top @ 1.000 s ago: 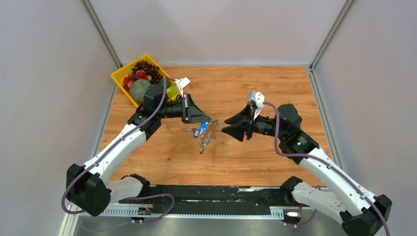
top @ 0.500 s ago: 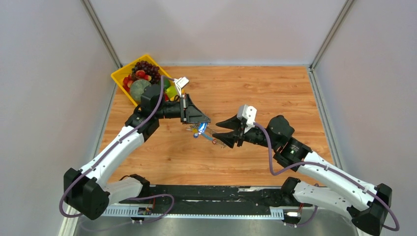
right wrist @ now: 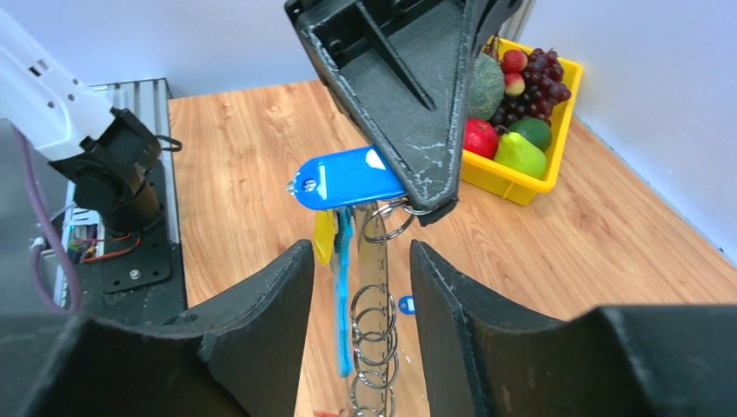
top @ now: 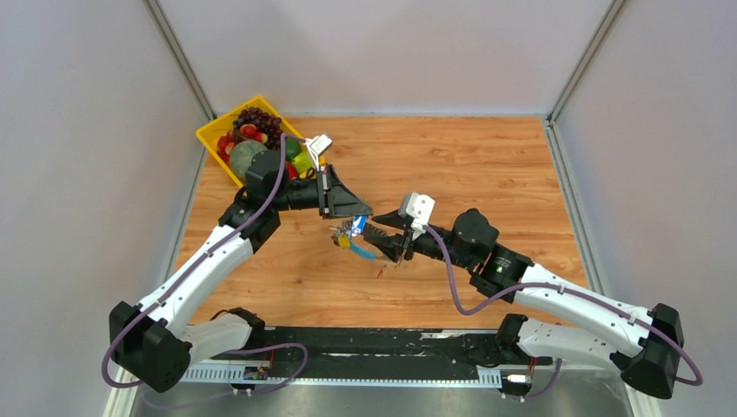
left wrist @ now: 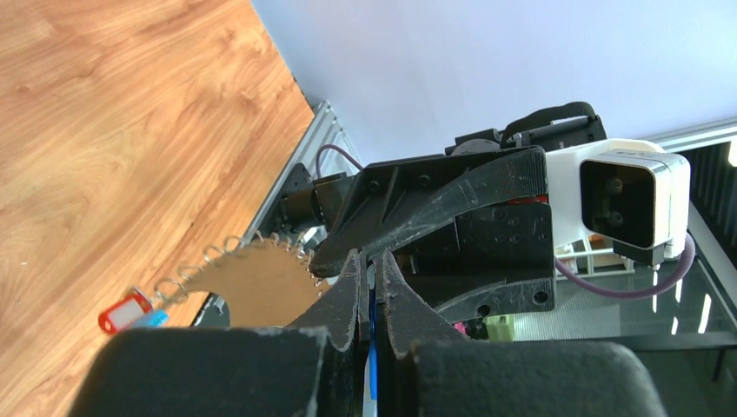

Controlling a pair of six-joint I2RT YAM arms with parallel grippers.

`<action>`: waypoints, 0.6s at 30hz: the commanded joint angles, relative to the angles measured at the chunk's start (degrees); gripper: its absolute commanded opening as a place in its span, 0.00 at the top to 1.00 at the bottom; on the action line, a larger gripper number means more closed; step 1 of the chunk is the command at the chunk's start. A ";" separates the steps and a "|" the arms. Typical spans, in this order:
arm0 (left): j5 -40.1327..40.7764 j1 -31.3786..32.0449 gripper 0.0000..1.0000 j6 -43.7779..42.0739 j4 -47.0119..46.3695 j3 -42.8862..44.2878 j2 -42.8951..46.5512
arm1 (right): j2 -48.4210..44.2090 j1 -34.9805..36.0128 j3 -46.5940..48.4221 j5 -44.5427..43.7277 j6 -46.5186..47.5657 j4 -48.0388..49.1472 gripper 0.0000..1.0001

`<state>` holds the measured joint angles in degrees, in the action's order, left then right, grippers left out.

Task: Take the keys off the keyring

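Note:
My left gripper (top: 355, 211) is shut on the blue head of a key on the keyring and holds it above the table. The loop hangs down as band (right wrist: 345, 295) and a chain of metal rings (right wrist: 375, 339). A key with a yellow head (right wrist: 323, 236) hangs just under the left fingers (right wrist: 408, 104). A red head (left wrist: 126, 313) sits at the chain's far end. My right gripper (right wrist: 361, 252) is open, with one jaw on each side of the hanging loop and not touching it. It also shows in the top view (top: 375, 239).
A yellow basket (top: 211, 139) of fruit stands at the table's far left corner, behind the left arm. A small blue tag (right wrist: 406, 304) hangs from the keyring above the wooden table. Grey walls close in the left, right and far sides.
My right gripper has moved left and down to the keyring, and its open jaws now straddle the hanging loop. The left gripper has kept its hold and barely shifted.

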<state>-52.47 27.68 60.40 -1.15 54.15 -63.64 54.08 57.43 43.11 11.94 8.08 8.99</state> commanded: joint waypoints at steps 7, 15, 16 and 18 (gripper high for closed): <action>0.69 0.60 1.00 1.86 -4.20 1.10 2.04 | 0.82 1.12 1.58 -7.86 -0.70 5.52 0.66; 2.06 0.83 1.00 3.43 -5.89 0.06 2.20 | 2.01 1.61 2.68 -8.55 -0.95 6.43 0.72; 2.20 0.86 1.00 3.72 -6.65 -0.21 2.20 | 2.19 1.77 2.82 -8.74 -0.96 6.47 0.72; 2.37 1.07 1.00 4.46 -7.76 -0.49 2.15 | 2.14 1.91 2.92 -9.58 -0.91 6.47 0.73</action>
<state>-50.37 28.14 62.37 -3.20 53.95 -63.40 56.12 58.81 43.38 4.60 7.73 12.47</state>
